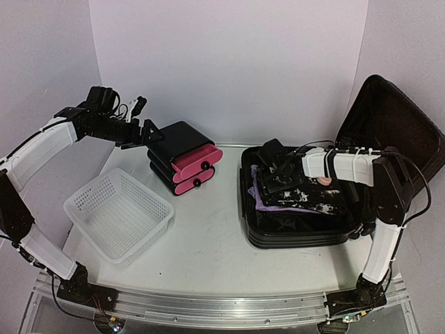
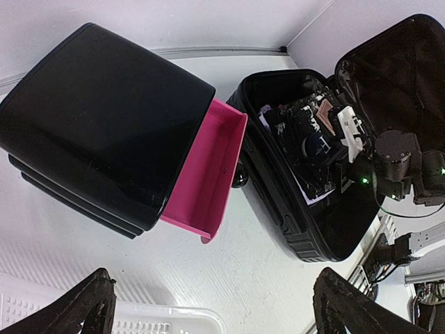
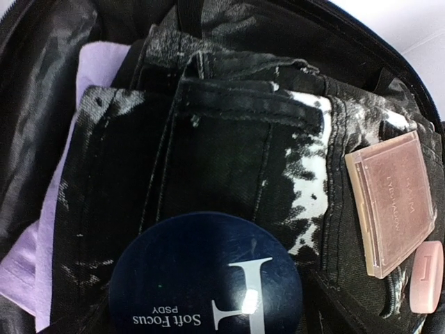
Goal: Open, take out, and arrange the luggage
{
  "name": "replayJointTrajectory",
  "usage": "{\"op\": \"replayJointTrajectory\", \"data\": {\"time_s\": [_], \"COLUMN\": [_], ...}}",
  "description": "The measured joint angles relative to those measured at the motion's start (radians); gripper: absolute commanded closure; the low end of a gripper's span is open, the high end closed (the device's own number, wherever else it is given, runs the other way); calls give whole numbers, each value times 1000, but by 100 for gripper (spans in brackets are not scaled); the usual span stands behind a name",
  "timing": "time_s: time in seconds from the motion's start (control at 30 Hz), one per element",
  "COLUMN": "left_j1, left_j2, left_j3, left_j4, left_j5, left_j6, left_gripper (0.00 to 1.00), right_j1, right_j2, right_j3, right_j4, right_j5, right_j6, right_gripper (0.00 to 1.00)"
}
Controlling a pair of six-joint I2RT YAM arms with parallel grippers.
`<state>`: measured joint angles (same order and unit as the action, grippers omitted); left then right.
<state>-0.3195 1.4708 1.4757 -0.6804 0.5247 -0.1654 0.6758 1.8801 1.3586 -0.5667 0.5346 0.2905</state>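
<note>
Black luggage open — jeans, navy compact inside, pink-drawer box, white basket nearby

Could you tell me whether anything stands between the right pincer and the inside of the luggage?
Nothing visible does. The luggage lies with its lid swung back, and the right pincer hangs directly over the folded black-and-white clothes inside.
</note>
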Motion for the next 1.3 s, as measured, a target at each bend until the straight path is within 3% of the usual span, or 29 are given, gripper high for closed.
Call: {"op": "replayJointTrajectory", "data": {"time_s": [0.2, 0.33, 0.53, 0.87, 1.1, 1.2, 1.3], "left_j1": [0, 0, 0, 0, 0, 0, 0], "left_j2": [0, 0, 0, 0, 0, 0, 9], "left_j3": [0, 0, 0, 0, 0, 0, 0], "left_j4": [0, 0, 0, 0, 0, 0, 13], "left_j5": [7, 15, 23, 27, 33, 45, 83], "left_j6": [0, 0, -1, -9, -16, -18, -28], "left_gripper": [0, 1, 1, 1, 1, 4, 14], "right_j1": [-6, -9, -13, -14, -14, -12, -12], "right_j2": [-20, -28, -28, -28, -28, -35, -55], "right_j3": [-12, -12, -13, -11, 16, 29, 40], "right_j4": [37, 55, 63, 63, 51, 50, 48], "right_j5": [-29, -34, -34, -40, -100, -127, -179], "right_j6": [6, 6, 5, -22, -35, -35, -31], "right_gripper": [9, 19, 20, 51, 56, 57, 57]}}
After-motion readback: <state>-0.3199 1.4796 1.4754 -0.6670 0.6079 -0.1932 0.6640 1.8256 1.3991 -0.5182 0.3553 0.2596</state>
